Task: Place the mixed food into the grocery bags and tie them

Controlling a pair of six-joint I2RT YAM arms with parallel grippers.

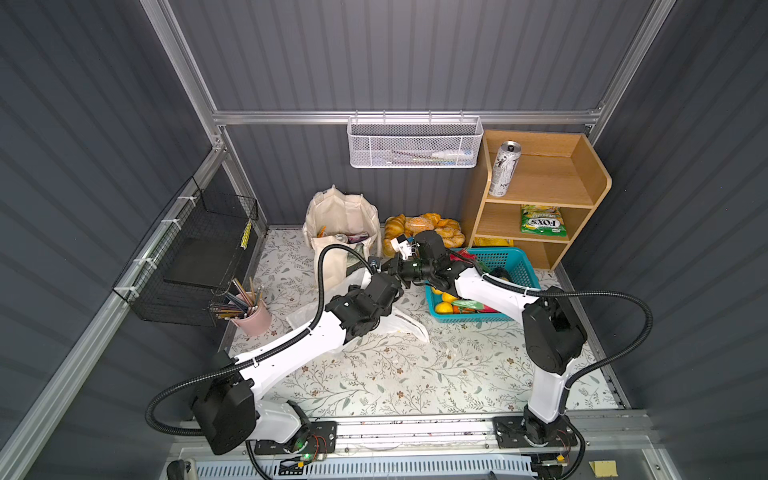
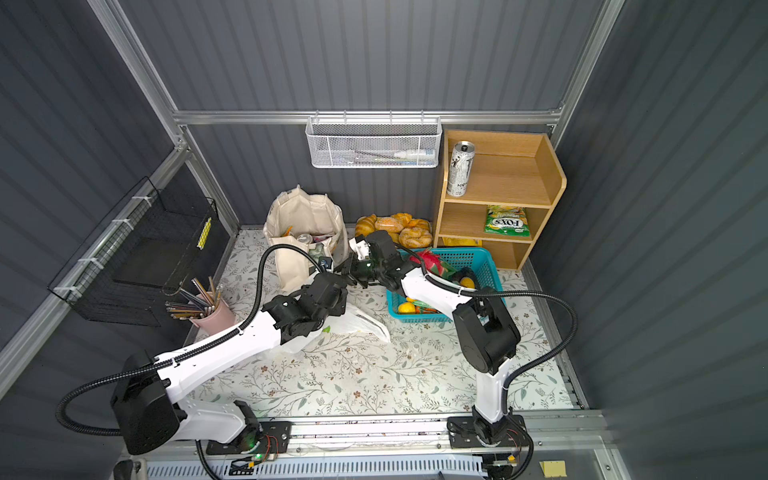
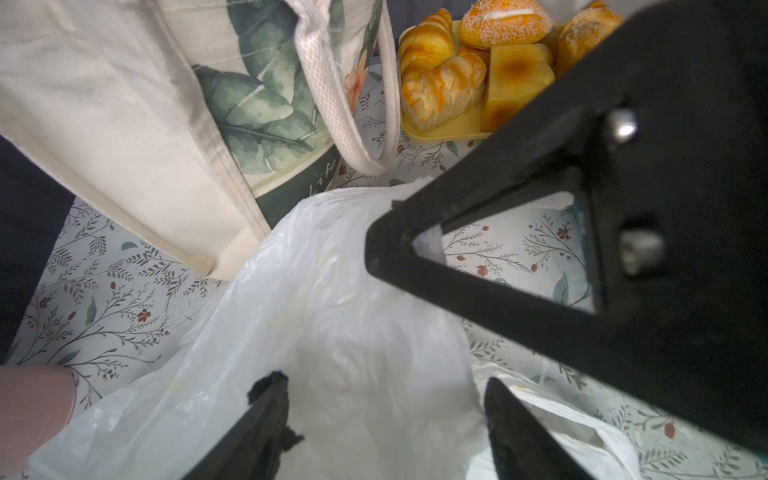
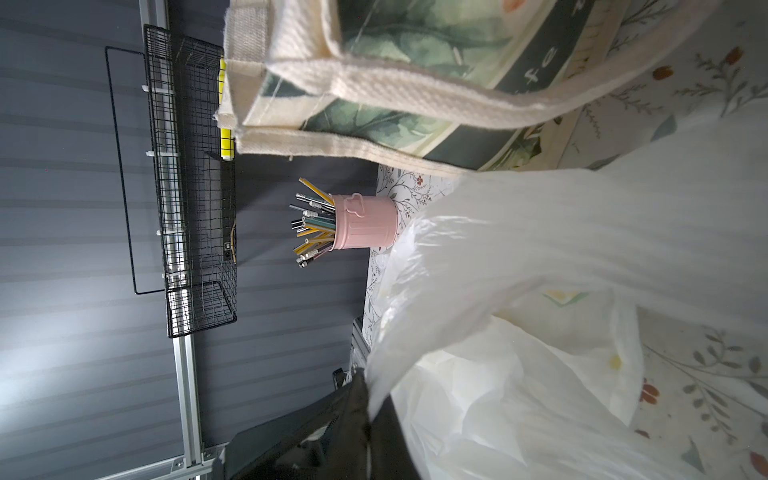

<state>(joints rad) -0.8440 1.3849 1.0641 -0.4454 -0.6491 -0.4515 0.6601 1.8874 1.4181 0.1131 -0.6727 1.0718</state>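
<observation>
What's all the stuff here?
canvas tote: 1, cream, table's back
plastic bag: 1, white, middle
drink can: 1, silver, top shelf
FOX'S pouch: 1, green, middle shelf
bread: several, golden, beside tote
fruit basket: 1, blue, right side
shelf: 1, wooden, back right
pencil cup: 1, pink, left side
mesh basket: 1, white, back wall
wire basket: 1, black, left wall
left tool: 1, black, open over plastic bag
right tool: 1, black, pinching plastic bag

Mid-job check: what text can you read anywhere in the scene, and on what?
"FOX'S": green sweets pouch, on the middle shelf.
"ife", cut off: dark band on the canvas tote.
Drink can: black print too blurred to read.
</observation>
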